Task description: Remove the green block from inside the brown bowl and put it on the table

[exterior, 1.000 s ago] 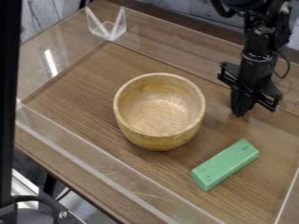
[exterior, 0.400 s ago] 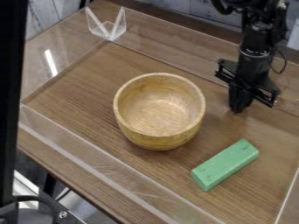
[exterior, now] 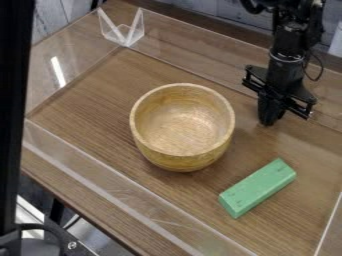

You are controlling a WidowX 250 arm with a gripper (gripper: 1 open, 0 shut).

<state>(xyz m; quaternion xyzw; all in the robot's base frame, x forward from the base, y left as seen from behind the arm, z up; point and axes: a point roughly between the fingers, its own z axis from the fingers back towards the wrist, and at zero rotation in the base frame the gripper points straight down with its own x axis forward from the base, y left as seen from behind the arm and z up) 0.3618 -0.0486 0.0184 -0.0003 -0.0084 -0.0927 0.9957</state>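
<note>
Since the earlier frame, a small shift of the gripper (exterior: 275,118) toward the upper left of the view is noted; the bowl and block are found unmoved. Its jaws are seen drawn together to a narrow point, directed straight down, with nothing held between them. It is placed to the right of the brown bowl (exterior: 183,126), apart from the rim, its tip low over the table (exterior: 94,95). The bowl is observed upright near the middle of the tabletop, and its interior is seen bare. The green block (exterior: 258,187) is recorded lying flat on the table, below and to the right of the bowl, near it but not touching, its long side running diagonally. A clear acrylic wall (exterior: 80,160) is noted along the table's edge.
</note>
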